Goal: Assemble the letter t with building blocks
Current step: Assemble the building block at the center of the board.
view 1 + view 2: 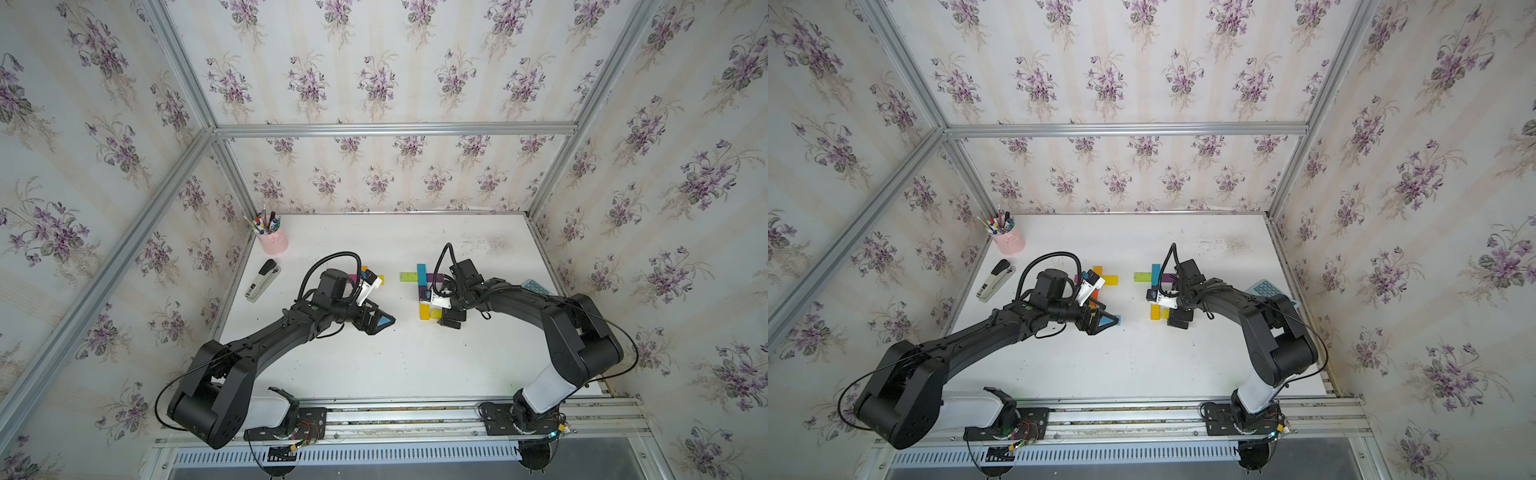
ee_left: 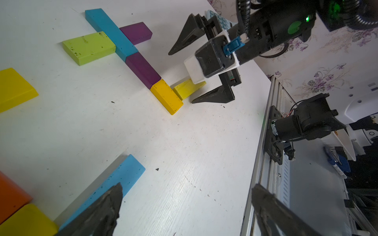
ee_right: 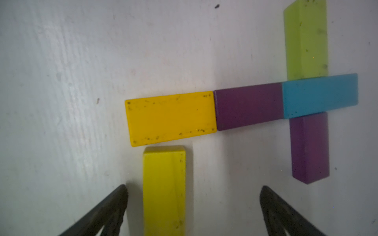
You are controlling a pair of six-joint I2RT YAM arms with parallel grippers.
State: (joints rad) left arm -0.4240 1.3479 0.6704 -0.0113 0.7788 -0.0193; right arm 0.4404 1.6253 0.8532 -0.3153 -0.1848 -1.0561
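Straddling the lemon-yellow flat rectangular block (image 3: 164, 190) w/ jaws spread wide, gripping nothing, the right pincer (image 3: 193, 187) has it lying flat on the white table (image 3: 61, 81) btwn them, long axis pointing straight out from the pincer, far end just short of the long side of the golden-yellow flat block (image 3: 170, 118) at the stem's foot. Stem runs golden-yellow, dark purple block (image 3: 248, 106), teal block (image 3: 320, 95) end to end, w/ lime-green block (image 3: 306, 40) & second purple block (image 3: 309, 147) as crossbar; paint matte, dark-flecked, prob. wood. Left pincer (image 2: 186, 185), also spread & empty, sits well apart by a light blue block (image 2: 122, 177), so right arm is nearer.
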